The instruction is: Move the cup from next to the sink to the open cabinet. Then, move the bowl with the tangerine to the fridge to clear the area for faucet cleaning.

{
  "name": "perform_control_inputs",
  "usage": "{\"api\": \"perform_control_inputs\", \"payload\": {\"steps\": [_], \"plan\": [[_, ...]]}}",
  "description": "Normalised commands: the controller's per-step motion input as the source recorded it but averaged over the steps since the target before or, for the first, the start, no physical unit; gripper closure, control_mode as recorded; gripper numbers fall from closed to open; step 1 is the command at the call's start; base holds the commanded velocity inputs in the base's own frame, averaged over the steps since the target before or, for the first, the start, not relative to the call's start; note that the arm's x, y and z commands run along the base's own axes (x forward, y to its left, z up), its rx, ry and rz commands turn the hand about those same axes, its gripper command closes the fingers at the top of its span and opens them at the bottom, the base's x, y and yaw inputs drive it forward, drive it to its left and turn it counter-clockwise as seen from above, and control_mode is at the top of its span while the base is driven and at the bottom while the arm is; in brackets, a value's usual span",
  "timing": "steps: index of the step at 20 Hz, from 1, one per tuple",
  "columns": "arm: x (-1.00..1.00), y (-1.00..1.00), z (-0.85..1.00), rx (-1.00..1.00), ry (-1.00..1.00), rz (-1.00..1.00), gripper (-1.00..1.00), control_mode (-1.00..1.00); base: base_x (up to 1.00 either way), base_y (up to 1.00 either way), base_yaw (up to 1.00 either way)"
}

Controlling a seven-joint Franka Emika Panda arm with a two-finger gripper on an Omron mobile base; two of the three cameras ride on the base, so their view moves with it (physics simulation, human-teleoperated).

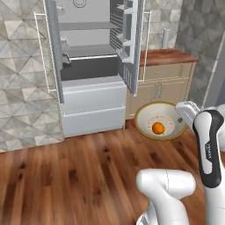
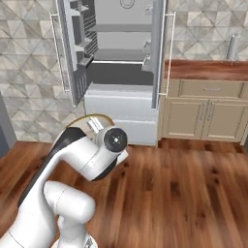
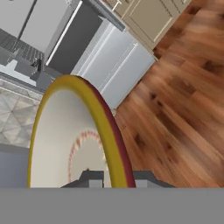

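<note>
Gripping the rim of the bowl point(image 1: 160, 120), the gripper point(image 3: 114, 179) has one dark finger on either side of the yellowish-tan edge, closed on it, as the hand view shows. The cream-white bowl hangs above the wooden floor point(image 1: 66, 176), carried in the air in front of the fridge point(image 1: 90, 66), and the tangerine point(image 1: 158, 128) lies inside it near the bottom. In the right base view the bowl point(image 2: 86, 122) peeks out behind the white arm's wrist. The fridge stands with both doors swung open, its shelves and white lower drawer point(image 1: 93, 105) exposed. Just right of the fridge is a tan wooden cabinet point(image 2: 208, 114) with a reddish-brown counter point(image 2: 206, 70), against the patterned tile wall point(image 1: 22, 88).
</note>
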Motion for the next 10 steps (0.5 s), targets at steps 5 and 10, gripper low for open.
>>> {"api": "perform_control_inputs", "payload": {"steps": [5,10], "plan": [[0.00,0.00,0.00,0.00,0.00,0.00,1.00,1.00,0.39,0.46,-0.04],[0.00,0.00,0.00,0.00,0.00,0.00,1.00,1.00,0.41,0.42,-0.02]]}}
